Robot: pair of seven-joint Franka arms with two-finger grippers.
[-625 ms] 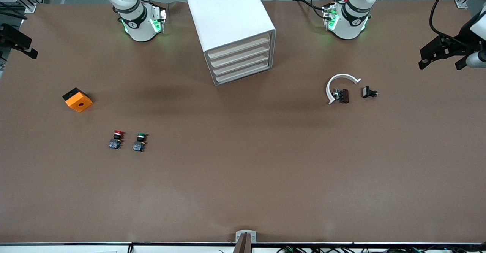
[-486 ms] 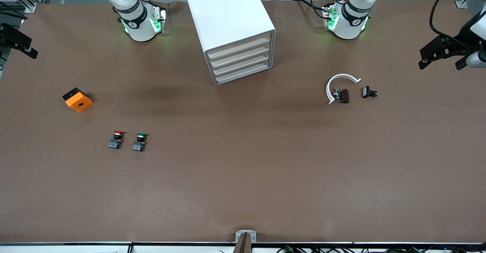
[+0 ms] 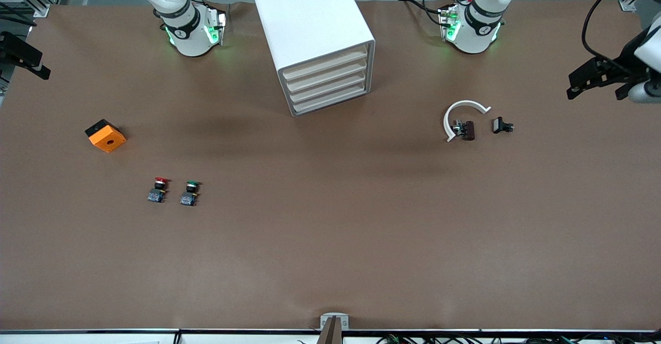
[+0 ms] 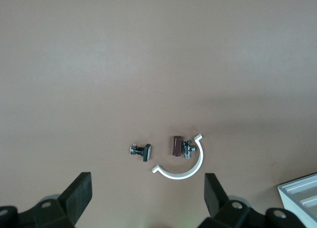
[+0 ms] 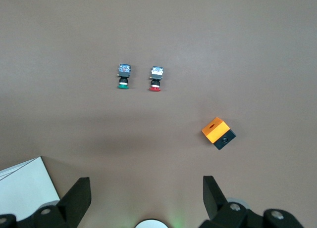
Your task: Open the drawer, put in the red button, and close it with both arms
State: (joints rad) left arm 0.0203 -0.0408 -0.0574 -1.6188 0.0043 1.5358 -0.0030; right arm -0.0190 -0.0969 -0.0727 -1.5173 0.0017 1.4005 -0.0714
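The red button (image 3: pixel 159 189) lies on the brown table toward the right arm's end, beside a green-capped one (image 3: pixel 190 193); it also shows in the right wrist view (image 5: pixel 156 78). The white drawer cabinet (image 3: pixel 315 34) stands between the arm bases, all its drawers (image 3: pixel 326 83) shut. My right gripper (image 3: pixel 23 57) hangs open and empty over the table's edge at its own end, and its own view shows it open (image 5: pixel 145 197). My left gripper (image 3: pixel 596 78) hangs open and empty over the table's edge at its end, and its own view shows it open (image 4: pixel 147 196).
An orange and black box (image 3: pixel 105 135) lies farther from the front camera than the buttons. A white C-shaped clip (image 3: pixel 461 115), a brown part (image 3: pixel 468 130) and a small black part (image 3: pixel 502 125) lie toward the left arm's end. The green button shows in the right wrist view (image 5: pixel 123 75).
The left gripper has shifted slightly over its end of the table. The right gripper and everything on the table have stayed put.
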